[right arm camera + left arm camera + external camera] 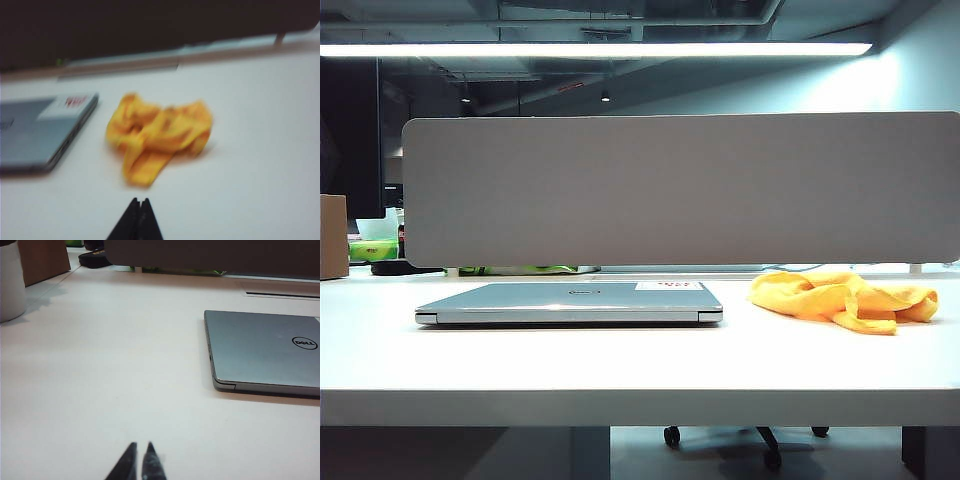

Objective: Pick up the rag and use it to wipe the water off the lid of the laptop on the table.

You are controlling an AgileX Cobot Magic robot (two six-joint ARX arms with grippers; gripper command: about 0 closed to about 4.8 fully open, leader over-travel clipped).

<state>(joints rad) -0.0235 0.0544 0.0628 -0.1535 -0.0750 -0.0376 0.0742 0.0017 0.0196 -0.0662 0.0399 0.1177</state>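
The rag (844, 300) lies crumpled at the right of the exterior view, on the table (620, 370), just beside the closed laptop (570, 303); that view shows no arms; only the wrist views do; the right gripper (139, 201) hangs pinched together, empty, near the rag; the left gripper (139, 446), tips nearly touching, holds nothing, with the lid (260, 347) off to one side.

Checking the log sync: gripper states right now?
Left gripper: shut, empty, over bare table.
Right gripper: shut, empty, short of the rag.
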